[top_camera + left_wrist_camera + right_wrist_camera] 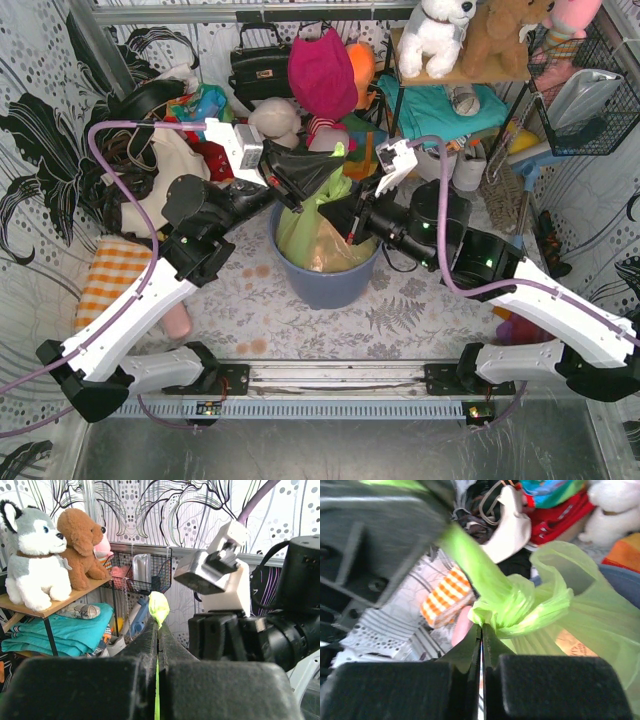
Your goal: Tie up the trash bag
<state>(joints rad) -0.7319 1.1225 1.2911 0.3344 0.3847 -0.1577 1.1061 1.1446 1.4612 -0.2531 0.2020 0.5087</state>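
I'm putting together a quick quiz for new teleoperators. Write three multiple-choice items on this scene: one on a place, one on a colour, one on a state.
1. Where does the trash bag sit?
A. in a cardboard box
B. in the blue-grey bin
C. flat on the floor

2. What colour is the trash bag?
A. black
B. red
C. light green

3. How do the fingers of the left gripper stand?
A. spread wide apart
B. shut on a strip of the trash bag
C. shut with nothing between them

Answers:
1 B: in the top view the bag's body fills the bin.
2 C: its thin plastic shows light green in every view.
3 B: the left wrist view shows the fingers pressed together, with green plastic poking out between them.
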